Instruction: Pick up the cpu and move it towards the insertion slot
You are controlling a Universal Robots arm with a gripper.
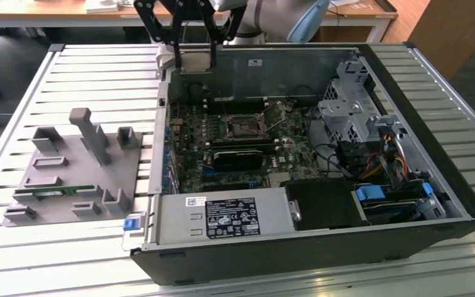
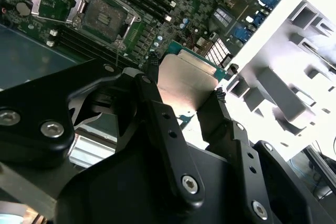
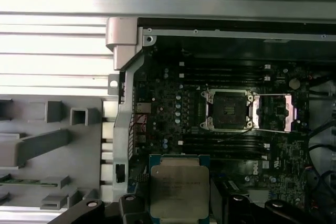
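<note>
The cpu (image 2: 184, 85), a flat square chip with a silvery top and a green rim, sits clamped edge to edge between my gripper's (image 2: 185, 80) two black fingers. In the first wrist view the cpu (image 3: 178, 190) hangs in my gripper (image 3: 178, 203) above the motherboard, apart from the insertion slot (image 3: 228, 109). That slot is a square black socket whose metal frame is swung open beside it. In the exterior view my gripper (image 1: 192, 62) hovers over the case's far wall, toward the exterior view's left, with the insertion slot (image 1: 244, 125) lower and to the right.
The open computer case (image 1: 435, 179) lies on a slatted metal table (image 1: 81, 68). Inside are a black card (image 1: 237, 158), a power supply (image 1: 221, 218) and a drive cage (image 1: 349, 114). A grey fixture (image 1: 77, 170) at the exterior view's left holds a green memory stick (image 1: 56, 192).
</note>
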